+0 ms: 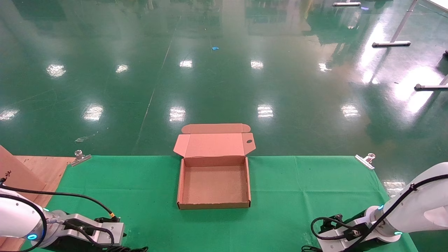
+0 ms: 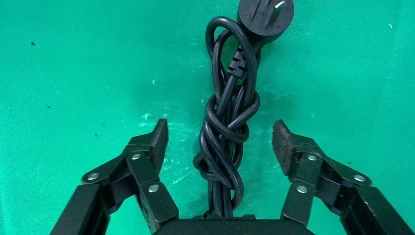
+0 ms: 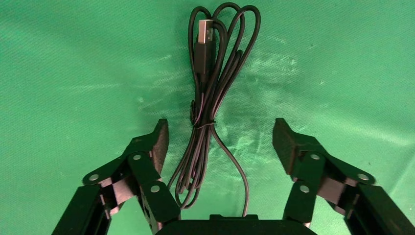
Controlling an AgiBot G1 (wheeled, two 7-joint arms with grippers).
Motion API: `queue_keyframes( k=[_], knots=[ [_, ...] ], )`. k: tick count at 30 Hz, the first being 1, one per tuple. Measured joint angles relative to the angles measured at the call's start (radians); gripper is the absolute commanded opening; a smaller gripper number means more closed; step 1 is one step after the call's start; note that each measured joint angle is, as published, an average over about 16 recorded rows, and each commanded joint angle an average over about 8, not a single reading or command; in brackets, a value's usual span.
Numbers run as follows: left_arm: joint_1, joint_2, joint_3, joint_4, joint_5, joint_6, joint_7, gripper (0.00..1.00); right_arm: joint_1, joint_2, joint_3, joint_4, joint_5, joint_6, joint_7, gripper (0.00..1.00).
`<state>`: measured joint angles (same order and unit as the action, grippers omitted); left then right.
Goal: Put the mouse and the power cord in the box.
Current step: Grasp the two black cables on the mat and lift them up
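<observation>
At the cloth's [image 1: 287,196] far edge, the box [image 1: 214,183] lies open, ringed by bare cloth. Left gripper [image 2: 222,142], jaws spread, straddles the cord [image 2: 226,132]; right gripper [image 3: 220,142], equally spread, straddles a USB cable [image 3: 208,112].

Both arms sit low at the near edge of the scene, one in each near corner. Left arm [image 1: 21,217]: white links, wrist angled inward toward the right, blue indicator lit near the joint. Left gripper [image 2: 220,142]: fingers [image 2: 151,144] spread wide, pointing down. Right arm [image 1: 416,203]: white forearm slanting down toward the left. Right gripper [image 3: 220,139]: fingers [image 3: 288,142] spread wide, pointing down.
</observation>
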<state>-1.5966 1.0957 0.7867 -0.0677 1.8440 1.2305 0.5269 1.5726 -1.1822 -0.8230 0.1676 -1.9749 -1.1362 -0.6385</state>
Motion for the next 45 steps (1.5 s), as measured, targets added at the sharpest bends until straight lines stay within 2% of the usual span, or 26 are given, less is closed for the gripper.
queue_keyframes(
  k=[19,27,32,38,45],
  knots=[
    [0.005,0.004,0.001,0.044,0.001,0.019,0.037,0.00,0.024,-0.004,0.007,-0.068,0.013,-0.022,-0.049,0.00],
    [-0.023,0.001,0.001,0.044,0.000,0.050,0.046,0.00,0.047,0.015,0.019,-0.080,0.030,-0.054,-0.069,0.00],
    [-0.073,-0.002,0.001,0.030,0.000,0.090,0.048,0.00,0.095,0.040,0.036,-0.071,0.055,-0.104,-0.080,0.00],
    [-0.166,-0.001,-0.004,-0.005,-0.006,0.159,0.042,0.00,0.190,0.071,0.065,-0.029,0.098,-0.200,-0.080,0.00],
    [-0.298,0.027,-0.015,-0.084,-0.023,0.238,0.004,0.00,0.313,0.073,0.096,0.072,0.144,-0.310,-0.021,0.00]
  ],
)
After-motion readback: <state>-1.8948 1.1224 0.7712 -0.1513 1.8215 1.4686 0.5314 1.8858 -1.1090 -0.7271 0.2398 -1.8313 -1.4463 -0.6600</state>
